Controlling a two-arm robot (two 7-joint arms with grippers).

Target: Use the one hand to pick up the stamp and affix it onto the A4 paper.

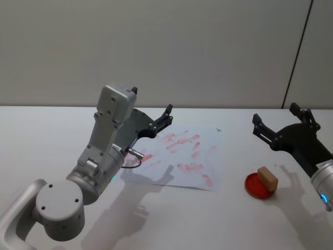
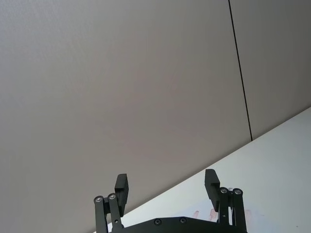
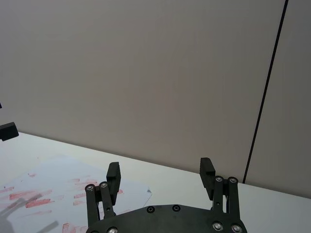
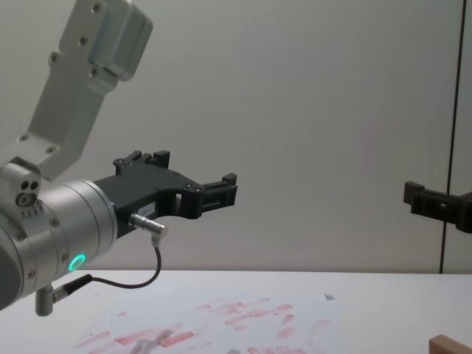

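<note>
Left end effector [image 1: 167,115], right end effector [image 1: 274,113] both released; head view shows stamp [image 1: 267,178] on red pad [image 1: 254,187]

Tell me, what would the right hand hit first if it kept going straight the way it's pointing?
Probably only the wall. The right hand, open, points up over the table's far edge, with nothing in between; the paper lies lower, to its left.

Laboratory-style robot test cell: a bare white bench [image 1: 52,125] fills the lower frame, backed by a plain grey panelled wall [image 1: 156,47] with one dark seam [image 1: 298,52] at upper right. A4 paper [image 1: 208,143] at centre bears repeated red prints.
</note>
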